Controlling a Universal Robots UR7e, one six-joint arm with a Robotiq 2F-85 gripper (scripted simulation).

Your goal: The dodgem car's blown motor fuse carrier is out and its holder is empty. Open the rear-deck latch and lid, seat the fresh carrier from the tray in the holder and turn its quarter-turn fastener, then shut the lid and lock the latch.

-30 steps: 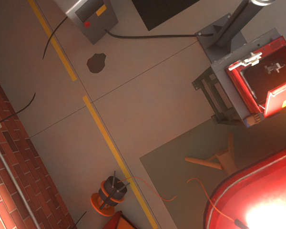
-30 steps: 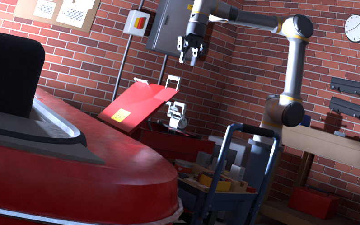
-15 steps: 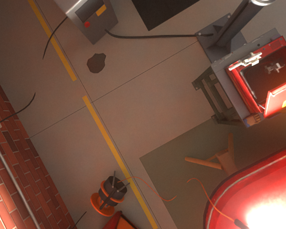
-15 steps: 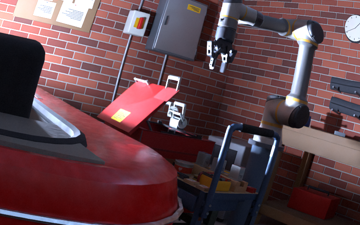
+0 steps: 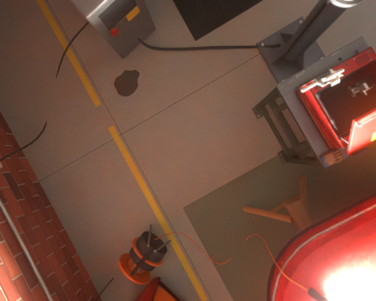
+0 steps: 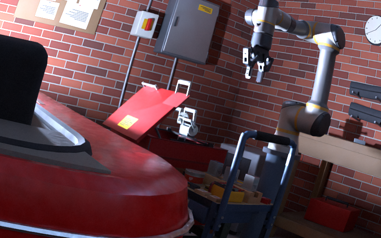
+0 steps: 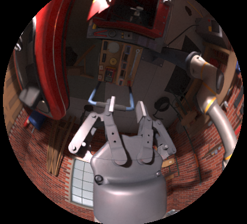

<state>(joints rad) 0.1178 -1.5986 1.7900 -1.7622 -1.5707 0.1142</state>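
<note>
The red rear-deck box (image 5: 343, 103) stands with its lid (image 6: 144, 111) raised and tilted back, a yellow label on it. The silver latch (image 6: 186, 122) hangs released at the box's front rim. Inside the dark compartment I see a pale holder fitting (image 5: 361, 88) (image 7: 135, 11). Below, a cart with a blue handle carries the parts tray (image 6: 230, 192) (image 7: 117, 62); among its small parts I cannot pick out the carrier. My gripper (image 6: 255, 72) (image 7: 125, 108) hangs high in the air above the cart, to the right of the lid, open and empty.
A brick wall with a grey cabinet (image 6: 187, 29) stands behind the box. The red dodgem car body (image 6: 67, 177) fills the left foreground. A wooden bench (image 6: 348, 154) lies to the right of my arm's base. A cable reel (image 5: 146, 252) and a wooden trestle (image 5: 288, 207) sit on the floor.
</note>
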